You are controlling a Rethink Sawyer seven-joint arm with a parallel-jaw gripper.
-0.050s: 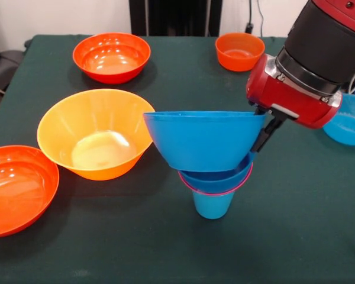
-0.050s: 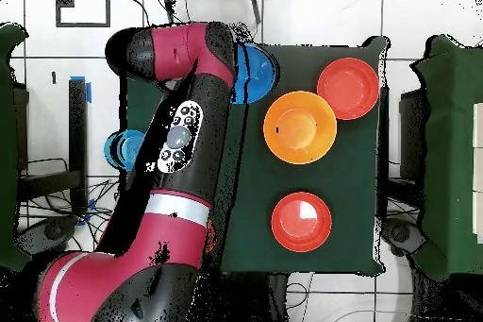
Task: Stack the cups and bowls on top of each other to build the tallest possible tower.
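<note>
A light blue cup (image 1: pixel 213 205) stands upside-up on the green table, carrying a pink bowl (image 1: pixel 196 187) and a small blue bowl (image 1: pixel 216 178) nested in it. In the air above them is a large blue bowl (image 1: pixel 201 141), wider than any piece of this tower. My gripper (image 1: pixel 264 134) is at that bowl's right rim, shut on it, with one black finger (image 1: pixel 262 141) lying along the outer wall. In the overhead view the arm hides the gripper and most of the large blue bowl (image 2: pixel 255 71).
A large yellow-orange bowl (image 1: pixel 94 135) (image 2: pixel 300 127) stands just left of the tower. Red-orange bowls sit at the far left (image 1: pixel 111 56) (image 2: pixel 301 221) and the near left edge (image 1: pixel 18 189) (image 2: pixel 347 88). A small orange bowl (image 1: pixel 239 51) is at the back, another blue bowl (image 1: pixel 350 123) at the right edge.
</note>
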